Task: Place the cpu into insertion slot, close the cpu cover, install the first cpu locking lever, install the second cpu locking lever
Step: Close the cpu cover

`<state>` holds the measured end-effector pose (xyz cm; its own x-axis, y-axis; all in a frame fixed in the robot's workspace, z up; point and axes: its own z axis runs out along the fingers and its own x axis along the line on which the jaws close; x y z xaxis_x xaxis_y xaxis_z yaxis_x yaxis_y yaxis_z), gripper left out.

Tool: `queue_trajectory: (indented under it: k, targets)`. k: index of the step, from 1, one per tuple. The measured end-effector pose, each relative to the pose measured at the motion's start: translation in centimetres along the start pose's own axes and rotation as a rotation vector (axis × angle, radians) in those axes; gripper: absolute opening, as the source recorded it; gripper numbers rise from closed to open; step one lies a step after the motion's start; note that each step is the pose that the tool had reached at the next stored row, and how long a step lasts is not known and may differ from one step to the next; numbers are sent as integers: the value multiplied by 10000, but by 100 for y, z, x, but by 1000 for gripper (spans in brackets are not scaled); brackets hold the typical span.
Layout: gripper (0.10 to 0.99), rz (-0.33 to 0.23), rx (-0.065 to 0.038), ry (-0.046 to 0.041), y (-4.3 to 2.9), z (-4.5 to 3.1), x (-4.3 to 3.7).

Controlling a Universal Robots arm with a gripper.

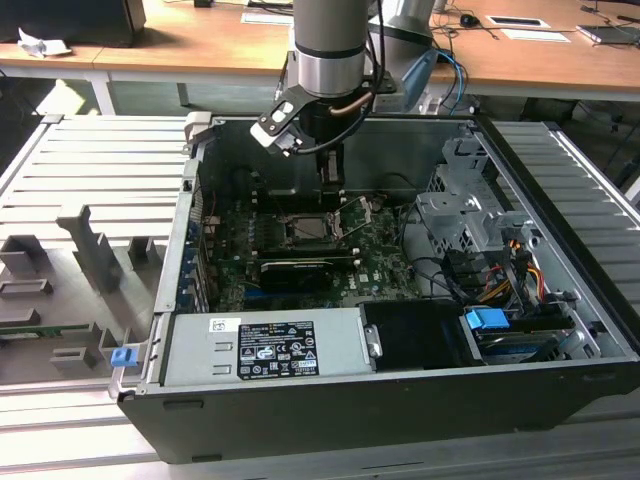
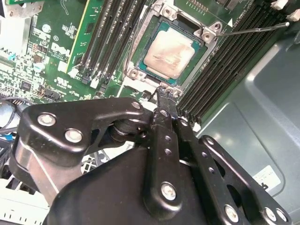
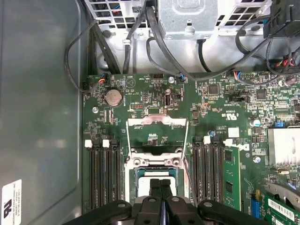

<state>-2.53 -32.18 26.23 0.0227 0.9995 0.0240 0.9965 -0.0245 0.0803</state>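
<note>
Second wrist view: the claw (image 2: 164, 93) is pinched narrow, its fingers pressed together. Just ahead of its tips the cpu (image 2: 168, 49) lies seated in the insertion slot (image 2: 205, 35), face up.

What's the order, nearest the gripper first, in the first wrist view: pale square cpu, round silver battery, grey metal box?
1. pale square cpu: right by the gripper.
2. round silver battery: on the green board.
3. grey metal box: past the board's edge.
</note>
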Motion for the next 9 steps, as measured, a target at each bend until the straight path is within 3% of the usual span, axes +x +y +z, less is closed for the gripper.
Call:
queue_trajectory:
  k: [9]
  targets:
    - [106, 1, 0, 0, 15, 1, 0]
